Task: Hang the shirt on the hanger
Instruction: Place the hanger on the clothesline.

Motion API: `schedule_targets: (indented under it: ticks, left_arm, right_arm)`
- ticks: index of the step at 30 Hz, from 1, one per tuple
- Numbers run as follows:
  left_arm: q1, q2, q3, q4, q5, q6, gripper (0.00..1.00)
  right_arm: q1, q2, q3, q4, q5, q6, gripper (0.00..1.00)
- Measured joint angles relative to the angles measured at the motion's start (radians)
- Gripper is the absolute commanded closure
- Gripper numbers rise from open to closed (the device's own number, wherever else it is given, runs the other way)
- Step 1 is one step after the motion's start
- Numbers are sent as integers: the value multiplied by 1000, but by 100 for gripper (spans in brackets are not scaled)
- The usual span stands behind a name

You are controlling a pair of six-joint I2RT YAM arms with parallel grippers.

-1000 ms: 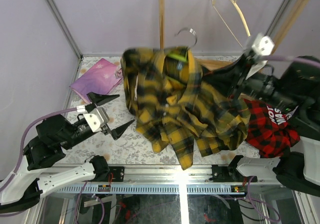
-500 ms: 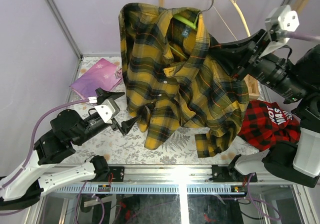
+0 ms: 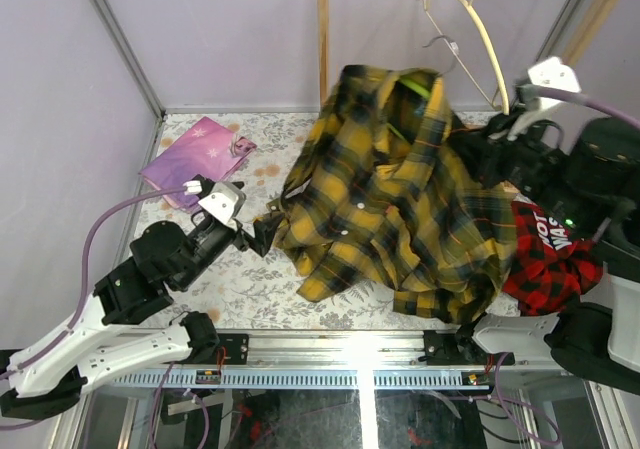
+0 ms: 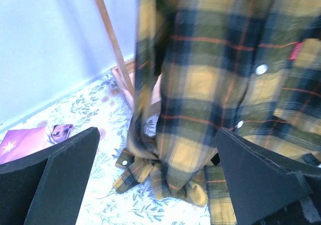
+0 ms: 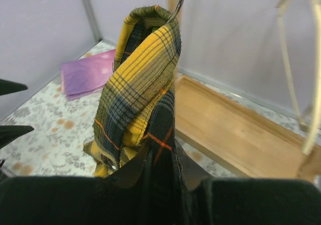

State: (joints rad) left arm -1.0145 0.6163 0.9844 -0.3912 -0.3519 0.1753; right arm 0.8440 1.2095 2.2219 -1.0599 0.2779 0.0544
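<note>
- Shirt [image 3: 390, 199]: yellow-black plaid, bunched, hanging over your floral table [image 3: 250, 289], right of centre, collar uppermost.
- Hanger [image 3: 414, 86]: pale green, tucked inside the collar.
- Your right gripper [image 5: 156, 172]: clamped on a fold of the shirt below the collar.
- Your left gripper [image 4: 156, 131]: jaws spread wide, empty, just left of the shirt's lower edge.
- Red plaid garment [image 3: 545, 254]: lying at the table's right.
</note>
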Motion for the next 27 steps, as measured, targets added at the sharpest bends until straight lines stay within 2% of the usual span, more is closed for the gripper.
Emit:
schedule_targets:
  ticks: [9,14,18,22,27]
  left_arm:
    - [0,87,-2,42,-96,-32,0]
    - [1,90,-13,46,-124,-46,0]
    - [31,90,-20,48,-144,-76,0]
    - [175,147,5,29,-90,-143,0]
    - [461,293,49,5,129,-240,0]
  right_arm:
    - [0,-71,175,-82,248,11,100]
    - [0,-135,130,-73,291,6,100]
    - [0,-118,67,-66,268,10,100]
    - [-1,-55,-48,-19,197,19,100]
    - [-1,74,-162,50,110,29,100]
